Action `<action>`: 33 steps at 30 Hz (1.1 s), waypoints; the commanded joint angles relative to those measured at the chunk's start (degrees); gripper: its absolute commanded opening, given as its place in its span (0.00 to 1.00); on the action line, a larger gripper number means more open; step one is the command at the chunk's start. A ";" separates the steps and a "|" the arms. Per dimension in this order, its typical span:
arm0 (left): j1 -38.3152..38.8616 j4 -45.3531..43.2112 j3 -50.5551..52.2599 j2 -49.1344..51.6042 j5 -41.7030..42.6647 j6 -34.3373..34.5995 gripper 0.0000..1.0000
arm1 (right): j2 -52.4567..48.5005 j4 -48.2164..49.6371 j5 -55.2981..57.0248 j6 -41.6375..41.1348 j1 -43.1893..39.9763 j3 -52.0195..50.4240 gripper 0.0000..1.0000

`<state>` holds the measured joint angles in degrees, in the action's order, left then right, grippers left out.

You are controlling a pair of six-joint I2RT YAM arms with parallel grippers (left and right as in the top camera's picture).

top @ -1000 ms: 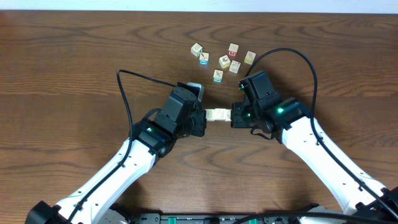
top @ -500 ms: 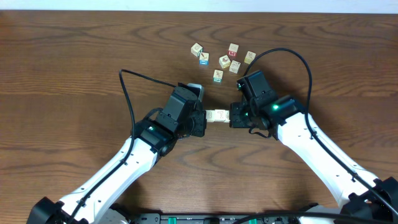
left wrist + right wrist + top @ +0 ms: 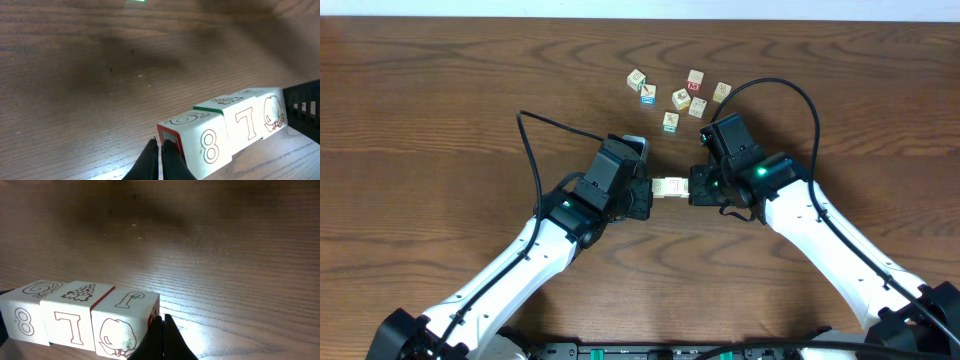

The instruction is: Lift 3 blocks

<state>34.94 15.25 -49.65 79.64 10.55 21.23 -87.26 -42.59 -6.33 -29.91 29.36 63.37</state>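
Three pale blocks [image 3: 671, 186] form one tight row between my two grippers; their faces show an 8, a 7 and an apple outline. My left gripper [image 3: 649, 189] is shut, its closed fingertips pressed against the row's left end, the red-edged face of the blocks [image 3: 225, 132]. At the other end my right gripper [image 3: 693, 187] is also shut and pushes on the apple block of the blocks [image 3: 75, 315]. In the wrist views the left gripper [image 3: 161, 150] and right gripper [image 3: 162, 325] have nothing between their own fingers. The row is held clear of the table.
Several loose small cubes [image 3: 681, 96] with coloured faces lie scattered behind the grippers, toward the table's far edge. Black cables arc from both arms over the wooden table [image 3: 440, 110].
Both arms have shifted only slightly, both a little downward. The row of three blocks stays pinched between the grippers in almost the same place.
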 commanded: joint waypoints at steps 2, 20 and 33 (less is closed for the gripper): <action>3.67 -1.99 -2.64 0.98 12.79 0.50 0.07 | -0.09 2.73 -14.95 -0.28 2.99 3.37 0.01; 3.67 -2.01 -2.64 2.08 12.76 0.50 0.08 | -0.09 2.71 -15.13 -1.33 2.99 3.37 0.01; 3.67 -2.03 -2.64 3.17 12.72 0.50 0.07 | -0.98 2.71 -14.86 -1.31 2.99 3.26 0.01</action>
<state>34.94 15.25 -49.65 82.15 10.52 21.45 -87.31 -42.61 -6.35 -30.15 29.36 63.37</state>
